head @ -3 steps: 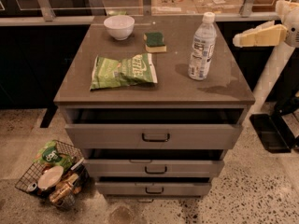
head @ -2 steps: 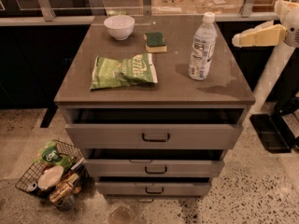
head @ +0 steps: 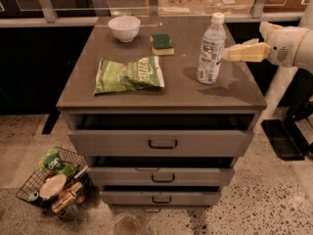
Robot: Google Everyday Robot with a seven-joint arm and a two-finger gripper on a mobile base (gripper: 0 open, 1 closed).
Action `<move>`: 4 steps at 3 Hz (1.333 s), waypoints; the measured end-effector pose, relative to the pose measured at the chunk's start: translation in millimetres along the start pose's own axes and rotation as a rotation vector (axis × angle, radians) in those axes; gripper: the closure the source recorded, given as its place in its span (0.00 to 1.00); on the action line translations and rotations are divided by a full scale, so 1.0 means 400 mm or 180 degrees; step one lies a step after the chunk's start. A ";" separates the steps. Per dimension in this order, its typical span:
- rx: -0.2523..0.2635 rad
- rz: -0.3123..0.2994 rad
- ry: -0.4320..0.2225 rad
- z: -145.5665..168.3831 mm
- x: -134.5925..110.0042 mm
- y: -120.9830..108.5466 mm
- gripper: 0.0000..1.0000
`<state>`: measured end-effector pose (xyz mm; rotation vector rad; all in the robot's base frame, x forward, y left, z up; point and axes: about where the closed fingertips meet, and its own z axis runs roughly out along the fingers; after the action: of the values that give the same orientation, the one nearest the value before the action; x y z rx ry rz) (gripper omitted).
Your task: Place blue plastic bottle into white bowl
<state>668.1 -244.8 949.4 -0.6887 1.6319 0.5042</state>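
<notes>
The blue plastic bottle (head: pixel 210 50) stands upright on the right side of the cabinet top (head: pixel 176 89). It is clear with a white cap and a white label. The white bowl (head: pixel 124 28) sits empty at the back left of the top. My gripper (head: pixel 231 50) reaches in from the right at mid-bottle height. Its cream fingers (head: pixel 247 53) point left and stand apart, with the tips just right of the bottle and not around it. The gripper is open and holds nothing.
A green sponge (head: pixel 161 43) lies at the back middle, right of the bowl. A green chip bag (head: pixel 129 74) lies at the left centre. The top drawer (head: pixel 161 141) is pulled partly open. A wire basket (head: pixel 54 182) of items stands on the floor at the lower left.
My gripper has moved left, closer to the bottle. The bottle, bowl, sponge and chip bag have not moved.
</notes>
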 end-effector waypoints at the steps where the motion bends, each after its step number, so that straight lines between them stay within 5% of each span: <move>1: -0.0109 0.0087 -0.0105 0.054 0.036 0.054 0.00; 3: -0.0303 0.0067 -0.0303 0.129 0.059 0.137 0.00; 4: -0.0323 0.0061 -0.0312 0.136 0.056 0.144 0.16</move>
<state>666.3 -170.0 914.9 -0.7130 1.5304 0.6289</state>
